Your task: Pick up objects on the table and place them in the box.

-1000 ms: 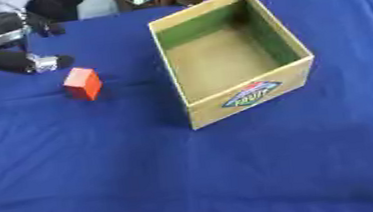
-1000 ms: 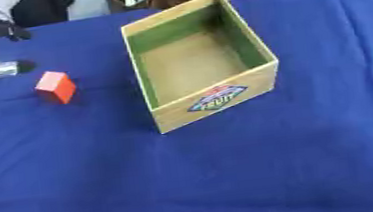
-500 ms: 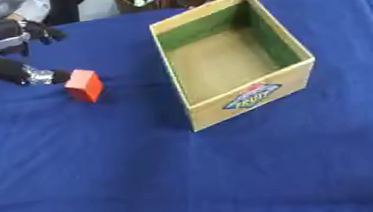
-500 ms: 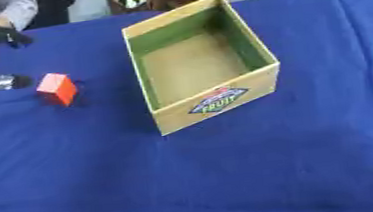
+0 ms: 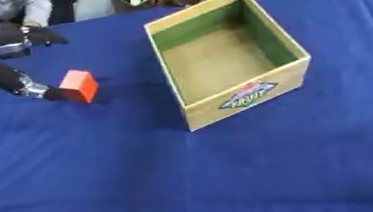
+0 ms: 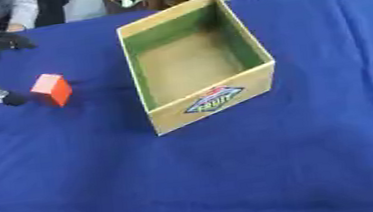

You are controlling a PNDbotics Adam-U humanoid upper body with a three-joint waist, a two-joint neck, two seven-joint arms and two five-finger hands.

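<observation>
Fingers of the left robot hand (image 5: 7, 63) were spread apart at the far left, one black fingertip just short of the left face of the orange block (image 5: 78, 86), the others raised above it. The small, smooth-sided block sat tilted on the blue cloth-covered worktop (image 5: 233, 173), left of the open wooden box (image 5: 229, 58), whose long axis ran near to far.
</observation>
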